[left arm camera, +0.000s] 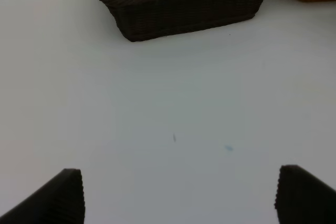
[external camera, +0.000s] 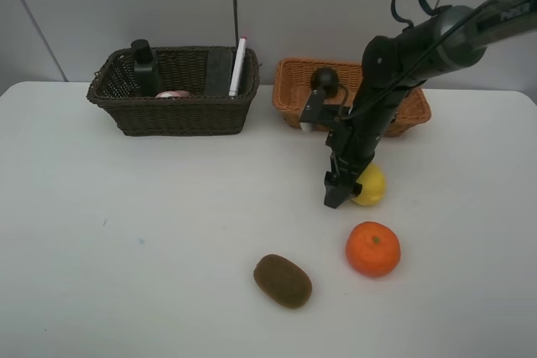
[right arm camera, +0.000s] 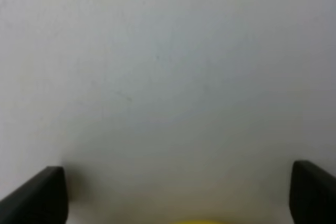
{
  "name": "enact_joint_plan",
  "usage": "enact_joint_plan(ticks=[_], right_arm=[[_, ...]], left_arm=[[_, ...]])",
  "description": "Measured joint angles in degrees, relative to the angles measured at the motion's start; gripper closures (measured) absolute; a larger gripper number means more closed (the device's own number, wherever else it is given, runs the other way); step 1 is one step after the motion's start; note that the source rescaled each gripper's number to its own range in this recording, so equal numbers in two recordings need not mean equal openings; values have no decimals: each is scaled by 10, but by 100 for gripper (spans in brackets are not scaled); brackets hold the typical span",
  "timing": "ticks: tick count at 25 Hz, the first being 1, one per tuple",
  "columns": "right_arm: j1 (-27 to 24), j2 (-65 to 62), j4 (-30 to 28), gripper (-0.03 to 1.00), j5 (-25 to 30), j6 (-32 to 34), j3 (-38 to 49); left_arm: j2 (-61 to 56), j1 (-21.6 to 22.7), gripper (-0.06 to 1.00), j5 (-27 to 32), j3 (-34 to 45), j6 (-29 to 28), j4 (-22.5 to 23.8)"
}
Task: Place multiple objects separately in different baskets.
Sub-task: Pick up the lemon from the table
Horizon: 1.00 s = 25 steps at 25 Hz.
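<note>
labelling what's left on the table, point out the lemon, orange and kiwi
lemon [external camera: 374, 185], exterior high view, on its exposed yellow side
orange [external camera: 372, 249], exterior high view, middle of its top
kiwi [external camera: 283, 281], exterior high view, middle of its brown skin

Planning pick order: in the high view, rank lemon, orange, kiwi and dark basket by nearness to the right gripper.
1. lemon, right beside the right gripper.
2. orange, toward the front right.
3. kiwi, front centre.
4. dark brown basket, back left.

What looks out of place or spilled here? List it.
Only the white marker: it stands on end in the dark brown basket, poking above its rim. Nothing looks spilled or damaged.
</note>
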Motion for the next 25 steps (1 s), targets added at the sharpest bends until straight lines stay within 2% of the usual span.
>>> enact_joint_plan(ticks=[11,25], right_arm=[[0,0,-19,-3,6,0,0],[-15,0,-73,-3,28,0,0]], left_arm=[[0,0,1,0,0,0,0],[0,0,1,0,0,0,0]])
